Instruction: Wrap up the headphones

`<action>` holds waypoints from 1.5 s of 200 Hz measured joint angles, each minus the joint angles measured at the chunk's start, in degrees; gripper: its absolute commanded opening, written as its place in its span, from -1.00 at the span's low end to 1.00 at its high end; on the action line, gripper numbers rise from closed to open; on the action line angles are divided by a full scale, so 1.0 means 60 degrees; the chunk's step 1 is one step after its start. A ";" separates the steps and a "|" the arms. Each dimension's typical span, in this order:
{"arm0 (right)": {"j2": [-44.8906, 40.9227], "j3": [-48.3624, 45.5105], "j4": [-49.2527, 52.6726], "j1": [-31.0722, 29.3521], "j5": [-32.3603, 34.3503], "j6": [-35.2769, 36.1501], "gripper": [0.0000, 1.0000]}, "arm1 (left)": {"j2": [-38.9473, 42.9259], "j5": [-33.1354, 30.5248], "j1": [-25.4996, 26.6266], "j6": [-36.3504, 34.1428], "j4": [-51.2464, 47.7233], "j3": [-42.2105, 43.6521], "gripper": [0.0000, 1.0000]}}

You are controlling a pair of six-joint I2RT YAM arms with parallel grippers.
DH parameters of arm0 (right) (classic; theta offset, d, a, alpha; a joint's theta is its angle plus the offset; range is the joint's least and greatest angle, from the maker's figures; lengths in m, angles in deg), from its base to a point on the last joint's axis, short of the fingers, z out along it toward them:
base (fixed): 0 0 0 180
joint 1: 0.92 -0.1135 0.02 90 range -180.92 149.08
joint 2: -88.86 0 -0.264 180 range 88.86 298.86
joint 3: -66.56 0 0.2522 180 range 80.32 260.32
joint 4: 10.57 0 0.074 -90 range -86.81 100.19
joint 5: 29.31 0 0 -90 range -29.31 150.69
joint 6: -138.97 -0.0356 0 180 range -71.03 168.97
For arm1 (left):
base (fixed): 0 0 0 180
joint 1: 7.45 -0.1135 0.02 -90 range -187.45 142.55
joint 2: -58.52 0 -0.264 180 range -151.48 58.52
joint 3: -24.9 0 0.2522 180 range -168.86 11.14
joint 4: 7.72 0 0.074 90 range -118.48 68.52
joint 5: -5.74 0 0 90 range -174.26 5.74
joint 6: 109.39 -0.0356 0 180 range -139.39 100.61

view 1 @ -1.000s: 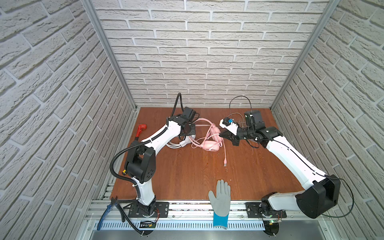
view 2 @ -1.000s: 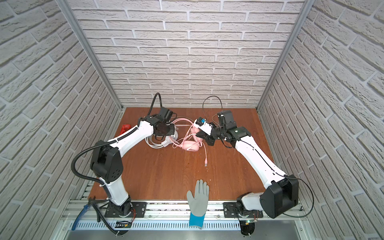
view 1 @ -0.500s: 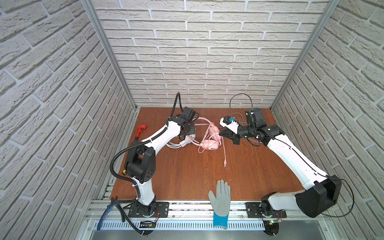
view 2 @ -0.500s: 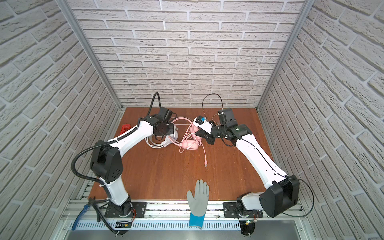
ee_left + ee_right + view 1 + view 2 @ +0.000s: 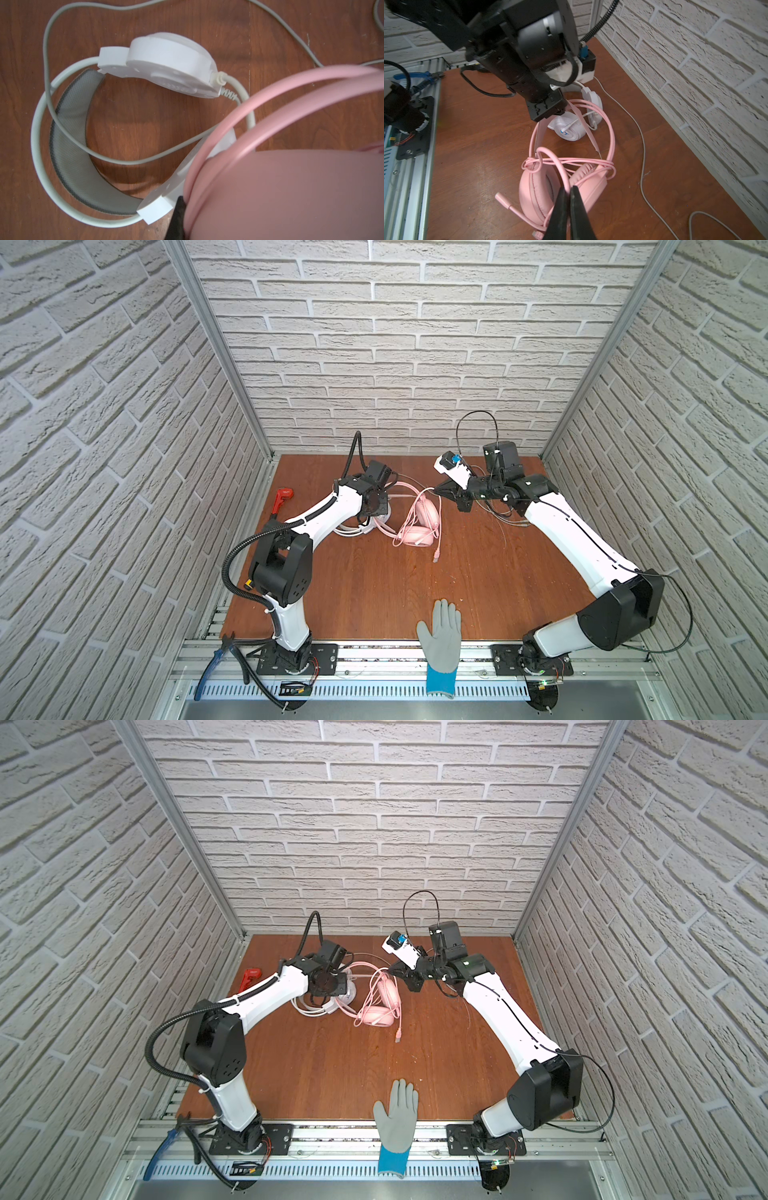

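**Pink pair gripped at the headband and the cable, white pair flat beside it**

Position: the pink headphones (image 5: pixel 420 526) stand near the back middle of the counter (image 5: pixel 374 597). Both earcups rest on the wood and the headband arches up toward the left gripper (image 5: pixel 560 111).

Left: in the right wrist view its jaws are pressed together over the top of the pink headband, though the gripper body partly hides the pinch itself. In the left wrist view one black fingertip (image 5: pixel 176 216) lies against the pink bands, and the pink headband's wide strap sits blurred close to the lens.

Right: the right gripper (image 5: pixel 568 190) is just beside the pink earcups, jaws almost together and pinching the pink cable (image 5: pixel 560 166). The cable crosses the headset in loose loops between the earcups and the headband. Its plug end (image 5: pixel 435 559) is down in front of the earcups in both top views. The pink mic boom (image 5: pixel 508 204) juts out from one earcup.

The white headphones (image 5: pixel 170 62) lie flat under the left wrist, to the left of the pink pair. In the left wrist view the pink headband crosses over one white earcup. Their grey cable (image 5: pixel 641 149) trails loose over the counter on the back-wall side.

Other items:
- grey glove (image 5: pixel 441 639) with a blue cuff at the front edge
- red tool (image 5: pixel 281 499) near the left wall
- blue-handled pliers (image 5: pixel 216 664) on the front rail by the left arm's base
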 measured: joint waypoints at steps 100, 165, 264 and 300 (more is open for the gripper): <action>0.1526 0.1151 0.0040 0.0546 0.2146 -0.1515 -0.89 | 0.0455 0.0102 0.0226 -0.0441 0.0124 0.0437 -1.00; 0.2328 0.1333 0.0098 0.0827 0.2492 -0.2233 -0.89 | 0.0492 0.0466 0.0481 -0.1056 0.0335 0.0433 -1.00; 0.3111 0.1155 0.0153 0.1031 0.2415 -0.2816 -0.89 | 0.0572 0.1209 0.0659 -0.1865 0.0368 0.0430 -1.00; 0.3457 0.1155 0.0306 0.1038 0.2098 -0.2951 -0.89 | 0.0576 0.1461 0.0659 -0.1931 0.0379 0.0430 -1.00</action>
